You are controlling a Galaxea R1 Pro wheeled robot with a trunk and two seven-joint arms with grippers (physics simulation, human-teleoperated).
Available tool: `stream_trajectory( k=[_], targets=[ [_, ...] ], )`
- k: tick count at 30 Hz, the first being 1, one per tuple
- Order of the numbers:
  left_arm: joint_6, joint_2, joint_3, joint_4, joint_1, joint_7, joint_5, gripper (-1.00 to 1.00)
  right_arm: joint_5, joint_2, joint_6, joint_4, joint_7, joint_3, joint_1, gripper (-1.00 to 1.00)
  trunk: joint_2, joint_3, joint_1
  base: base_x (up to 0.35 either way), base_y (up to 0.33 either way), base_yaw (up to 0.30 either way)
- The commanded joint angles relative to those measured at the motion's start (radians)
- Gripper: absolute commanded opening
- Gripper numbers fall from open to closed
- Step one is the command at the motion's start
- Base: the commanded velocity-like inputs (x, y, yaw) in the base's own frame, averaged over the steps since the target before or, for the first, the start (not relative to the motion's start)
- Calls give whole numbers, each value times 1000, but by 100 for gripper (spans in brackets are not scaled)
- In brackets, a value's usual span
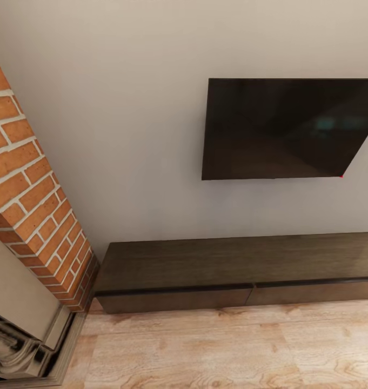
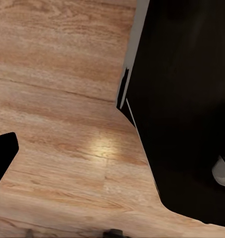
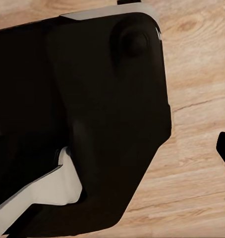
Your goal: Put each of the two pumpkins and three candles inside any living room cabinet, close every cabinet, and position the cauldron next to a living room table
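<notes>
Two drawer fronts on the low dark cabinet sit flush and shut, at five o'clock from the brick fireplace and six o'clock beneath the wall television. Both wrist cameras face plank floor past dark robot bodywork, likely tucked for driving; finger spread cannot be told. No lettering is readable.

A dark, switched-off television hangs on the pale grey wall. At the left, a red brick fireplace surround slants down to a grey hearth. Light wood-plank floor spreads across the foreground.
</notes>
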Motion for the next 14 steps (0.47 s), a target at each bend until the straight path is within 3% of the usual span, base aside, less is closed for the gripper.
stream_trajectory(
  k=[1, 14],
  targets=[
    [-11, 0, 0, 0, 0, 0, -1, 100, 0, 0, -1, 0, 0, 0, 0, 100, 0, 0, 0, 0, 0, 0],
    [-46, 0, -1, 0, 0, 0, -5, 100, 1, 0, -4, 0, 0, 0, 0, 100, 0, 0, 0, 0, 0, 0]
  ],
)
